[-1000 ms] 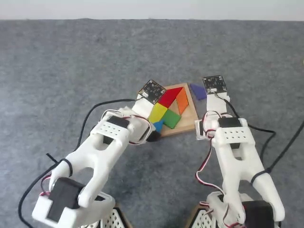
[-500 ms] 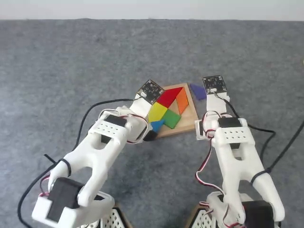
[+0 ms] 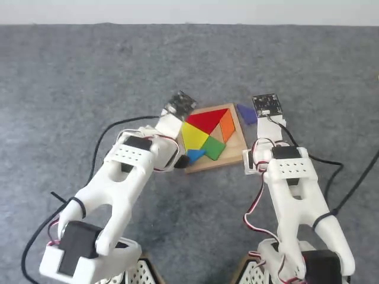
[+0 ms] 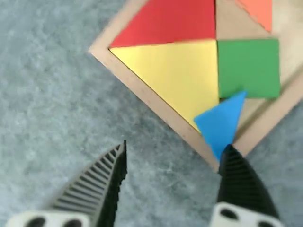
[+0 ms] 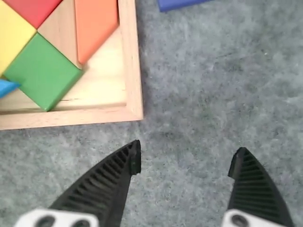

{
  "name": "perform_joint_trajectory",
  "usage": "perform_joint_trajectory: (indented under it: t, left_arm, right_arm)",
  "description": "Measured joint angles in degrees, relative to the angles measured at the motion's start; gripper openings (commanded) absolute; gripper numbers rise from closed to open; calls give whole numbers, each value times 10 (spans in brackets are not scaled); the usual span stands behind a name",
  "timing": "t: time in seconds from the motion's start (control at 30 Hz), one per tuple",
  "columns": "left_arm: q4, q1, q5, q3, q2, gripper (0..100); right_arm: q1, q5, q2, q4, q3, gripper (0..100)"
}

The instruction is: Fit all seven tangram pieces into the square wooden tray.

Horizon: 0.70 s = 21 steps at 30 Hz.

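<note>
The left jaws stand wide apart and hold nothing, above the grey table just outside one edge of the square wooden tray. Beside the tip of one jaw, a small blue triangle lies across the tray's rim. Its long axis runs from that jaw tip into the tray, and its far corner meets the edge of the green square. Whether the jaw touches the triangle cannot be told. Beyond these, the large yellow triangle and red triangle lie flat in the tray, sharing an edge.

The right jaws are likewise wide apart and empty, above the table just outside a tray corner. Ahead of them, an orange parallelogram lies in the tray, its long axis pointing away from the jaws along the rim. Farther ahead, a purple piece lies on the table outside the tray.
</note>
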Motion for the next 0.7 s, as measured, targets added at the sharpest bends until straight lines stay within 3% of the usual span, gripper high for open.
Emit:
perform_joint_trajectory:
  t: [0.5, 0.7]
  left_arm:
    - [4, -24, -7, -46, 7, 295]
    - [-5, -40, -11, -63, 75, 295]
  right_arm:
    - [0, 0, 0, 0, 0, 306]
    - [0, 0, 0, 0, 0, 306]
